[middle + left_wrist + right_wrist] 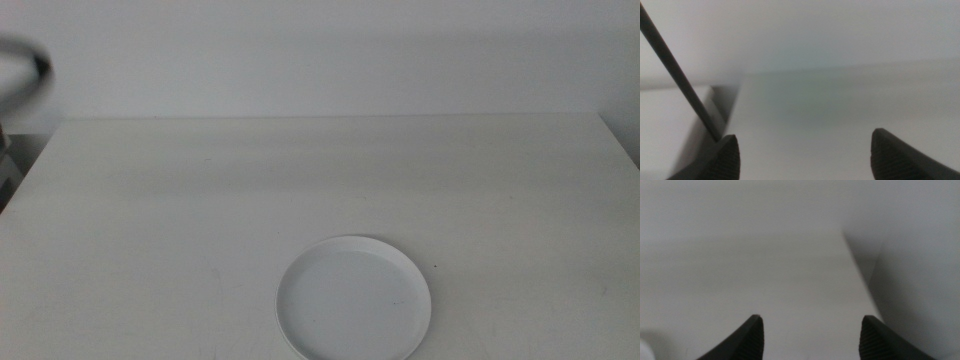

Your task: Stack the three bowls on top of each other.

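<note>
A white bowl, shallow and round with a low rim, lies on the white table near its front edge, a little right of centre. It looks like a single dish; I cannot tell if anything lies under it. The mint green bowl and the grey bowl are out of view. Only part of my left arm shows in the middle view. My left gripper is open and empty over bare table near the table's edge. My right gripper is open and empty over bare table near another edge.
A dark cable runs slantwise past the table's edge in the left wrist view. A dark curved part of my left arm shows at the far left of the middle view. A pale wall stands behind the table.
</note>
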Tool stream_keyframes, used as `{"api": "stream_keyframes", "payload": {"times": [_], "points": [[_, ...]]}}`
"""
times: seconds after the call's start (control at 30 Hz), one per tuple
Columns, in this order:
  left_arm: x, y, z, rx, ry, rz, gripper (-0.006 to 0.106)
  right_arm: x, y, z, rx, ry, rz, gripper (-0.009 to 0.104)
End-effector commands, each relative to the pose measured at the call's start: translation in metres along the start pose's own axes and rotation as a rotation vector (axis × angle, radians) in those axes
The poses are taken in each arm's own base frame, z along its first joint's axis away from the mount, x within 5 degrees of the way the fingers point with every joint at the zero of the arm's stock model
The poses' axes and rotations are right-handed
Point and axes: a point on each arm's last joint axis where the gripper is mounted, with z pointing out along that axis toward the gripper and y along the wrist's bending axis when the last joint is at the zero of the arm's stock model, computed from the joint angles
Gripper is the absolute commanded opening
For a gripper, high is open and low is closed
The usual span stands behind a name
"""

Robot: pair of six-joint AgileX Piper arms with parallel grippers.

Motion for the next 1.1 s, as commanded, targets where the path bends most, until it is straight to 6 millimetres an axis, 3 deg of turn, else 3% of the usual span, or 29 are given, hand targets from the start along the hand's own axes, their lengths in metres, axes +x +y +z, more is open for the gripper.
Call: {"api": "stream_keyframes", "payload": {"times": [0.0, 0.23, 0.33, 0.8, 0.87, 1.07], "points": [[0.008, -0.004, -0.008, 0.072, -0.119, -0.048, 0.083, 0.01, 0.0, -0.002, -0.036, -0.051, 0.006, 0.046], [0.066, -0.012, -0.018, 0.224, -0.29, -0.102, 0.08, 0.059, 0.007, 0.002, -0.2, -0.179, 0.0, 0.041], [0.081, -0.016, -0.016, 0.262, -0.337, -0.099, 0.08, 0.07, 0.01, 0.008, -0.241, -0.215, -0.013, 0.04], [0.088, -0.018, -0.013, 0.276, -0.344, -0.09, 0.08, 0.07, 0.012, 0.009, -0.251, -0.252, -0.035, 0.039], [0.096, -0.019, -0.009, 0.274, -0.316, -0.086, 0.08, 0.071, 0.012, 0.009, -0.253, -0.256, -0.034, 0.039], [0.121, -0.019, -0.003, 0.3, -0.228, -0.336, 0.08, 0.086, 0.008, 0.006, -0.271, -0.239, 0.123, 0.039]]}}
